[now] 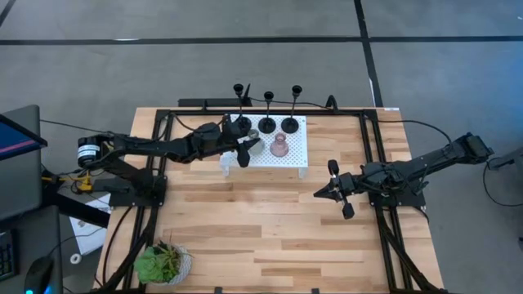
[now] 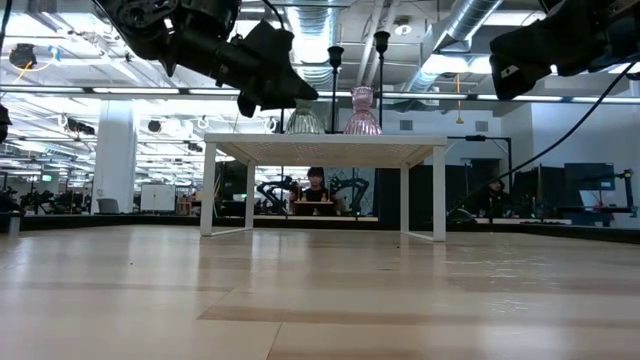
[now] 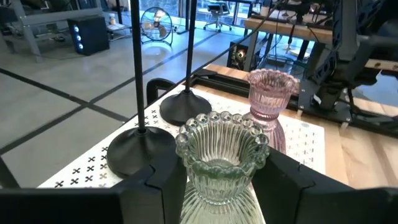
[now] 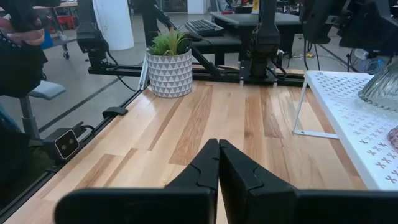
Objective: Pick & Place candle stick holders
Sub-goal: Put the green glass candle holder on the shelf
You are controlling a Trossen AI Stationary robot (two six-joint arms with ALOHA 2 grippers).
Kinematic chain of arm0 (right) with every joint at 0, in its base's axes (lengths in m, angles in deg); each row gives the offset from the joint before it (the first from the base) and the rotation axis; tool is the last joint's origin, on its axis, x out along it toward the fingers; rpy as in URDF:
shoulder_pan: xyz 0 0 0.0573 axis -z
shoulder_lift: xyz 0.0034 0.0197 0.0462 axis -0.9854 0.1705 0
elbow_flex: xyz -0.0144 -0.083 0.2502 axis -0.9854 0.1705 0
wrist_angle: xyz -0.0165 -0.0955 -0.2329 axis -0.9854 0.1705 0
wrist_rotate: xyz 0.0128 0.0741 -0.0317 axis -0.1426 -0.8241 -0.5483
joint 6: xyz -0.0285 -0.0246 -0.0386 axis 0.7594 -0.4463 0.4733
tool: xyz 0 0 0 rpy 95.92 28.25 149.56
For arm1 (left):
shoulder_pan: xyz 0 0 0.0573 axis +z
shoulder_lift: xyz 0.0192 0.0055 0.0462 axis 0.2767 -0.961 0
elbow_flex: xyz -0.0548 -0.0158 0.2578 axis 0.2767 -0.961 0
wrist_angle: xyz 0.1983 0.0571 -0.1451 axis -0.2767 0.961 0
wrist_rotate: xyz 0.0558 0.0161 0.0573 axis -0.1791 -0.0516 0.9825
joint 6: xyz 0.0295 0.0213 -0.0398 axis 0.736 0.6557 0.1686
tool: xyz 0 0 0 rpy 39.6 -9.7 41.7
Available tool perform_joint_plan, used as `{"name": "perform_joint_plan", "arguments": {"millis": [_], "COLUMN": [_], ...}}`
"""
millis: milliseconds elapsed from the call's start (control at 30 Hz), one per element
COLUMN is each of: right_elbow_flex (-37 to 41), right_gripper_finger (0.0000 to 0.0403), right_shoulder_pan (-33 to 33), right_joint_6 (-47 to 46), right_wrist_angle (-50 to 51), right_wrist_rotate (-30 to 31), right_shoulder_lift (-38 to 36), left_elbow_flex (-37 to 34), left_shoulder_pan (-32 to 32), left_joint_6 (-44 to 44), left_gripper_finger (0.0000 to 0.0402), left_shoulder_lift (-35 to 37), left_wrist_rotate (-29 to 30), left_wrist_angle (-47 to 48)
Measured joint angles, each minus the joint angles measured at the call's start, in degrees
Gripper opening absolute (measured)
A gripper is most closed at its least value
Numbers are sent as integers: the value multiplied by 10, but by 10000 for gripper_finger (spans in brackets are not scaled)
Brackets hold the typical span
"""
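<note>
A ribbed, greenish clear-glass holder (image 3: 221, 149) (image 1: 255, 145) stands on its base on the white perforated stand (image 1: 298, 157), with the pink holder (image 3: 268, 99) (image 1: 279, 147) beside it. Three slim black holders (image 1: 243, 122) (image 1: 267, 124) (image 1: 290, 124) stand on their disc bases along the stand's far side. My left gripper (image 1: 245, 147) (image 3: 219, 180) is open, one finger on each side of the ribbed holder. My right gripper (image 1: 317, 194) (image 4: 219, 149) is shut and empty, over the table to the right of the stand. My left gripper comes level from the table's left, with a finger (image 3: 165, 183) on either side of the ribbed holder's body below its beaded cup (image 3: 186, 186). I cannot tell whether the fingers touch the glass. The holder stands upright on the stand.
A leafy potted plant (image 1: 163, 263) (image 4: 169, 65) stands at the table's near left corner. The stand rests on thin white legs (image 2: 208, 190). Black frame rails (image 1: 372, 155) run along the table's edges. Bare wood (image 1: 261, 220) lies between the stand and the near edge.
</note>
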State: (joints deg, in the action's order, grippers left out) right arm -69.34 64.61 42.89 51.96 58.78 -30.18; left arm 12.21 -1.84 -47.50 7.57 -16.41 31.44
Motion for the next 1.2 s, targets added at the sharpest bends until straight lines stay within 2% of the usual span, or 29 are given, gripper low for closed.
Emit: {"name": "perform_joint_plan", "arguments": {"millis": [1200], "right_elbow_flex": [0], "right_gripper_finger": [0], "right_shoulder_pan": [0], "right_joint_6": [0], "right_wrist_angle": [5], "right_wrist_rotate": [0], "right_shoulder_lift": [0], "left_elbow_flex": [-2], "left_shoulder_pan": [-1], "left_joint_6": [-52], "left_gripper_finger": [159], "left_shoulder_lift": [-15], "left_wrist_rotate": [-8], "left_wrist_angle": [-8]}}
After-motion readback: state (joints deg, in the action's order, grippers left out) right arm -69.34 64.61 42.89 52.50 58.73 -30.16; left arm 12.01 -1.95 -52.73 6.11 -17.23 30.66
